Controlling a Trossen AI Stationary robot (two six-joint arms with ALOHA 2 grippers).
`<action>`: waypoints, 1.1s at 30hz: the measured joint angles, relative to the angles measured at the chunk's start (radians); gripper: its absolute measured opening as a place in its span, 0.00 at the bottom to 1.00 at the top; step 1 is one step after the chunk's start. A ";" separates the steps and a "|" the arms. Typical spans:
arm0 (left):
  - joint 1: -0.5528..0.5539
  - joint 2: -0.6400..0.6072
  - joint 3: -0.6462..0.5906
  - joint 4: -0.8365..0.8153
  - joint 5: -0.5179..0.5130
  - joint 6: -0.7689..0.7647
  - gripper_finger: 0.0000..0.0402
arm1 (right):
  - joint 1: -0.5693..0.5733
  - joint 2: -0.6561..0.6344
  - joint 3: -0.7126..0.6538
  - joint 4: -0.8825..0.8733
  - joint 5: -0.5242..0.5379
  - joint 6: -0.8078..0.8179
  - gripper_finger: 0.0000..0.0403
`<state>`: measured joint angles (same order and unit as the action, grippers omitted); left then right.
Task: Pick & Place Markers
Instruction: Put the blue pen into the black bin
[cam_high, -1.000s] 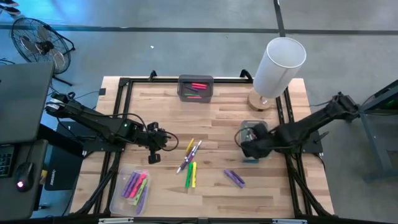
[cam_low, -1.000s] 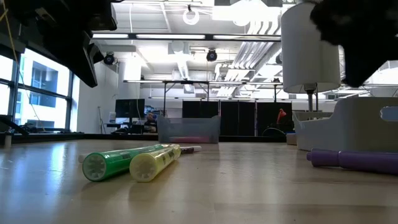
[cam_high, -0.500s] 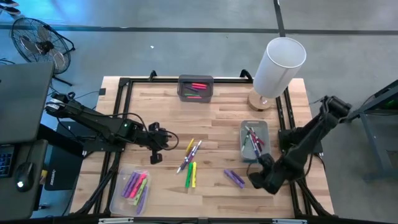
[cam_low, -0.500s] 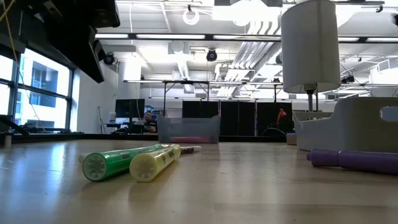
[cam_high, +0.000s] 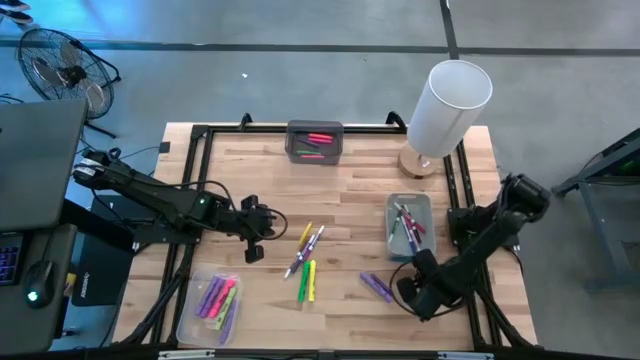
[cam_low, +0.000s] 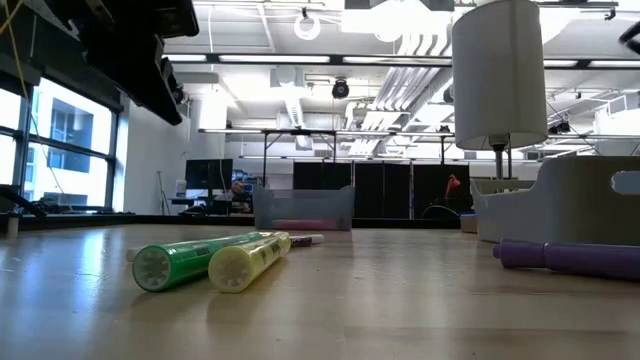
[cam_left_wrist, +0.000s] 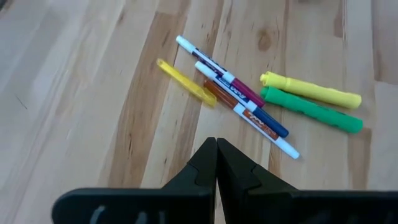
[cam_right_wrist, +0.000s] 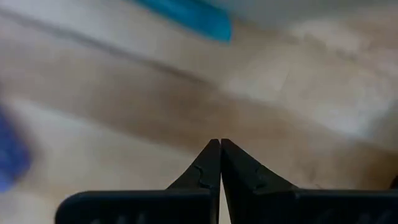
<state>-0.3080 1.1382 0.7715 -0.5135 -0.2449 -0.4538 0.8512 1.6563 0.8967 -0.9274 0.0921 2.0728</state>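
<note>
Loose markers lie on the table's middle: a yellow one (cam_high: 305, 235), white-barrelled ones (cam_high: 312, 245), a green (cam_high: 303, 280) and a yellow highlighter (cam_high: 311, 283), and purple markers (cam_high: 377, 287) further right. My left gripper (cam_high: 249, 253) hangs shut just left of the cluster; its wrist view shows the yellow marker (cam_left_wrist: 185, 82) and green highlighter (cam_left_wrist: 311, 110) ahead of the fingertips (cam_left_wrist: 216, 144). My right gripper (cam_high: 412, 296) is shut, low over the wood just right of the purple markers. More markers lie in three trays.
A clear tray (cam_high: 210, 303) with pink, purple and green markers sits near the front left. A grey tray (cam_high: 316, 141) stands at the far edge and another grey tray (cam_high: 409, 224) at right. A white lamp (cam_high: 447, 108) stands at the far right corner. Bare wood lies between.
My right arm has swung from over the right grey tray toward the table's near edge and dropped beside the purple markers. My left gripper has stayed almost still. No marker has moved.
</note>
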 joint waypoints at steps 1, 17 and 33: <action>0.000 0.000 0.000 -0.001 -0.001 0.000 0.00 | -0.003 0.010 0.000 -0.007 0.014 -0.008 0.00; 0.000 0.000 0.000 -0.003 0.004 -0.026 0.00 | 0.016 0.136 0.078 -0.144 0.140 -0.052 0.00; 0.000 0.000 0.000 -0.002 0.004 -0.037 0.00 | -0.015 0.135 0.086 -0.104 0.331 -0.203 0.00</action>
<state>-0.3078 1.1381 0.7715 -0.5156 -0.2409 -0.4906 0.8361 1.7912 0.9829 -1.0313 0.4235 1.8702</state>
